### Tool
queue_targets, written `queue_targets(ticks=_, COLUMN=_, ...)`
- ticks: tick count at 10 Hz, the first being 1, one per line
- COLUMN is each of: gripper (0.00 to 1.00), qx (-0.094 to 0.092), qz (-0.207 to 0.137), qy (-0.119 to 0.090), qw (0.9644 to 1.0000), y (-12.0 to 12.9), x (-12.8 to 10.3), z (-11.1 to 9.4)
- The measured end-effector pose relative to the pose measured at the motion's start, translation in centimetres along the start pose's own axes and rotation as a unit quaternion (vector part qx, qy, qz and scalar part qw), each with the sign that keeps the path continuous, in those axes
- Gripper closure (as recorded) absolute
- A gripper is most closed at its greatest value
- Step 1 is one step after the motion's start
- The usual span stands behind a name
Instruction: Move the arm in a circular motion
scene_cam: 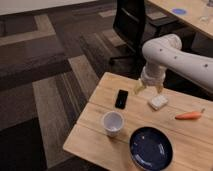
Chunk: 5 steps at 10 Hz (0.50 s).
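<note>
My cream-white arm of thick tubular segments with small dark dots comes in from the right edge and bends down over the far side of the wooden table. Its tan gripper hangs just above the tabletop, between a black phone and a white block. The two tan fingers point down with a gap between them and hold nothing.
A white cup, a dark blue plate and a carrot lie on the table. A black office chair stands behind it. A second wooden table with a blue disc is at the top right.
</note>
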Motion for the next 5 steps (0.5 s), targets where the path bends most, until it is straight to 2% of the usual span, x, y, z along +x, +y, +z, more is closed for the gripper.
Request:
queue_targets(ticks=1, gripper=0.35, qx=0.011, qz=0.011, qy=0.003, qw=0.9999, y=0.1, x=4.2, z=-0.7)
queue_targets(ticks=2, gripper=0.35, qx=0.017, qz=0.015, qy=0.009, qw=0.9997, y=1.0, x=7.3, z=-1.1)
queue_targets(ticks=3, gripper=0.35, qx=0.024, qz=0.011, qy=0.016, qw=0.9995, y=3.7, x=11.3, z=-1.3)
queue_targets(ticks=4, gripper=0.35, qx=0.025, qz=0.0, qy=0.018, qw=0.9995, y=5.8, x=13.0, z=-1.4)
queue_targets(ticks=5, gripper=0.35, qx=0.016, qz=-0.028, qy=0.021, qw=0.9992, y=10.7, x=14.7, z=-1.6)
